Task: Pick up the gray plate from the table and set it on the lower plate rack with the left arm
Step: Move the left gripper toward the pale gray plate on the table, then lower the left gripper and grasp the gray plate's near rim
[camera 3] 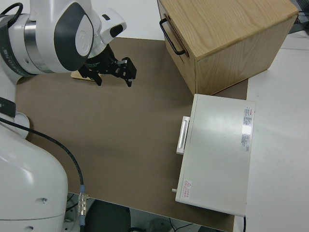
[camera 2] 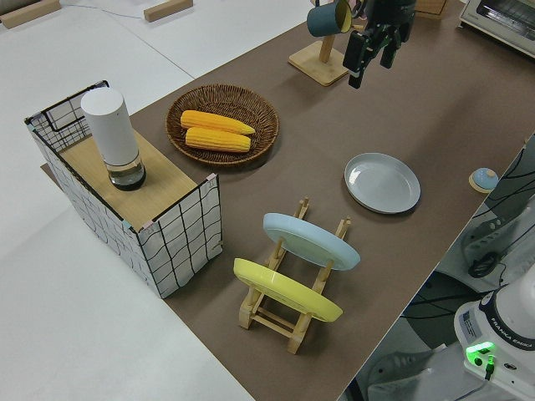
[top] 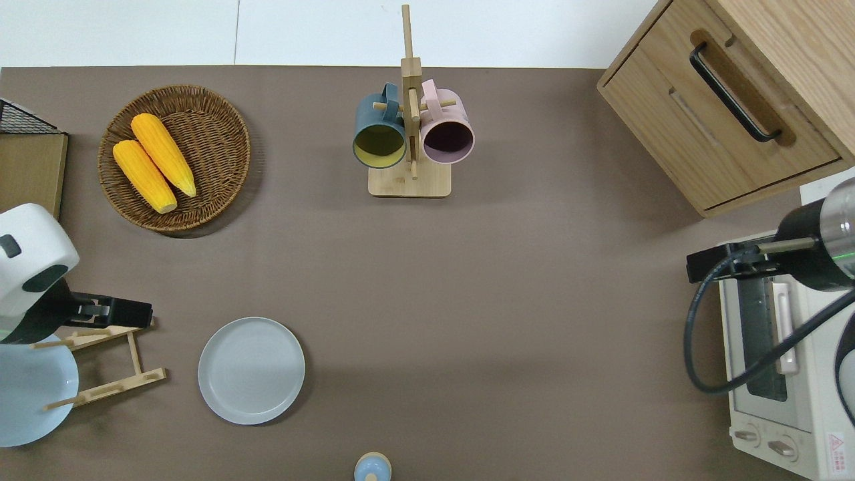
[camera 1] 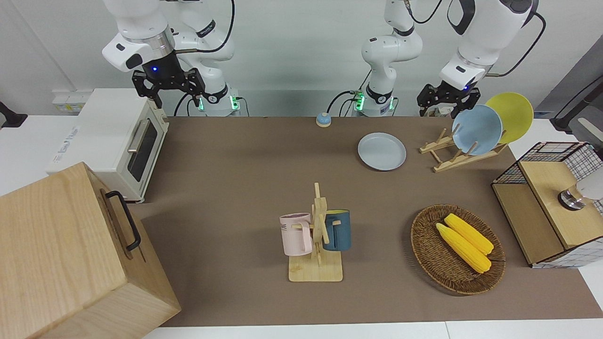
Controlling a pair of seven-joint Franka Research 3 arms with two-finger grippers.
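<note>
The gray plate (camera 1: 381, 150) lies flat on the brown table (camera 1: 235, 188), beside the lower plate rack (camera 1: 442, 153); it also shows in the overhead view (top: 251, 370) and the left side view (camera 2: 382, 182). The rack (top: 77, 342) holds a light blue plate (camera 1: 476, 129) and a yellow plate (camera 1: 511, 115) upright in its slots. My left gripper (camera 1: 447, 98) is open and empty, up in the air over the rack's farther rail (top: 113, 312), apart from the gray plate. My right gripper (camera 1: 168, 87) is open and parked.
A wooden mug stand (camera 1: 316, 235) with a pink and a blue mug stands mid-table. A wicker basket (camera 1: 424, 254) holds two corn cobs. A wire shelf box (camera 1: 532, 235), a toaster oven (camera 1: 113, 141), a wooden cabinet (camera 1: 66, 254) and a small blue knob (camera 1: 323, 119) are around.
</note>
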